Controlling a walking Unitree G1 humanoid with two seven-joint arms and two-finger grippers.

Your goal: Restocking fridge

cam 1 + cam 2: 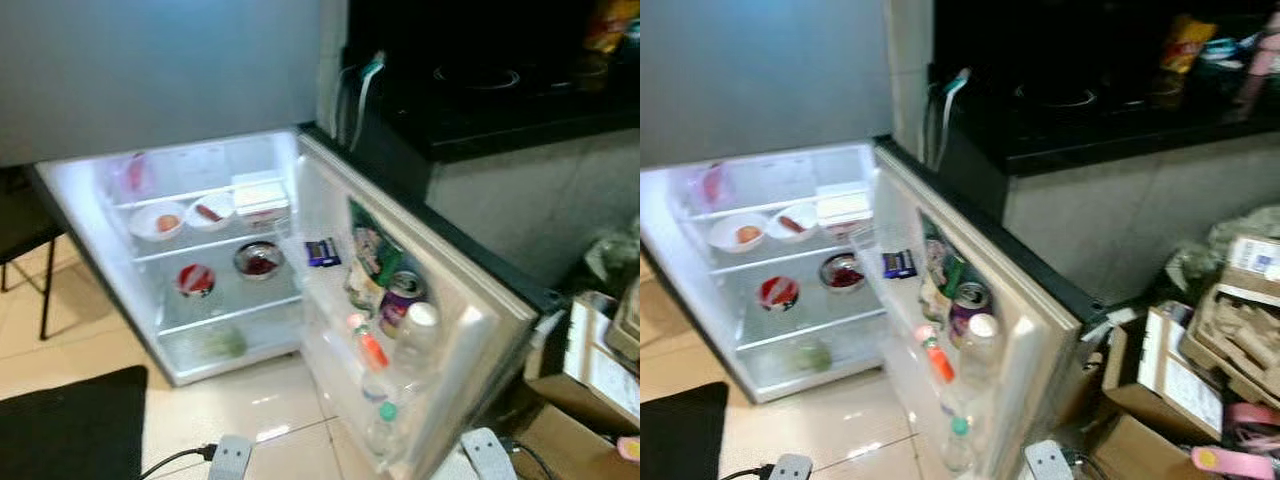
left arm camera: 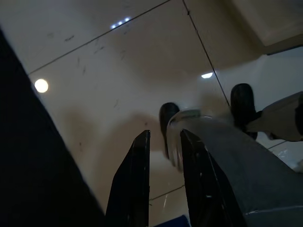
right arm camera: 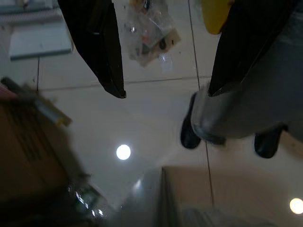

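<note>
**Fridge stands open, both arms hanging low**

The fridge (image 1: 200, 250) is open, its door (image 1: 430, 330) swung wide with a can (image 1: 400, 297) and bottles (image 1: 412, 340) in its racks; bowls (image 1: 158, 221) sit on the shelves. The left gripper (image 2: 163, 151) hangs over the floor tiles (image 2: 94, 71), jaws nearly closed on nothing. The right gripper (image 3: 165, 90) hangs released, jaws wide, empty. Judging by this, either stock is yet to be fetched or it is already in. Cardboard boxes (image 1: 1160, 400) crowd the floor beside the door.
</note>
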